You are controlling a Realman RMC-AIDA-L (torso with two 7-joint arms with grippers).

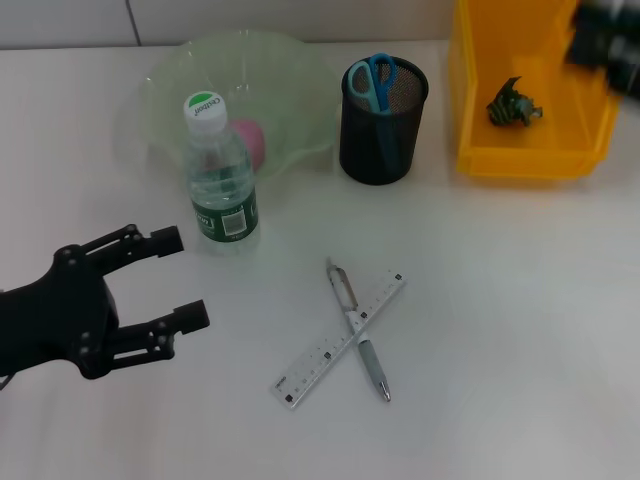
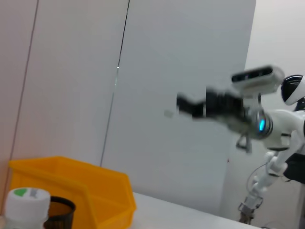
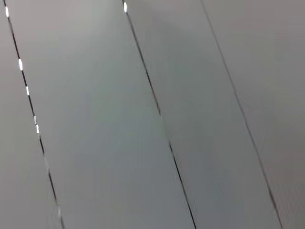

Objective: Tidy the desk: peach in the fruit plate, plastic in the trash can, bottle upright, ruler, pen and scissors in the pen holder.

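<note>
You are looking at the bottle (image 1: 222, 180) standing upright on the tabletop (image 1: 500, 330), directly in front of the fruit plate (image 1: 290, 75), with the peach (image 1: 250, 142) sitting in the plate behind it. To the plate's right the pen holder (image 1: 383, 122) is standing with the scissors (image 1: 375, 80) in it; further right the trash can (image 1: 525, 90) is holding the plastic (image 1: 513, 104). Nearer you, the pen (image 1: 358, 328) is lying crossed with the ruler (image 1: 342, 338). The left pincer (image 1: 185, 278) is sitting left of both.
</note>
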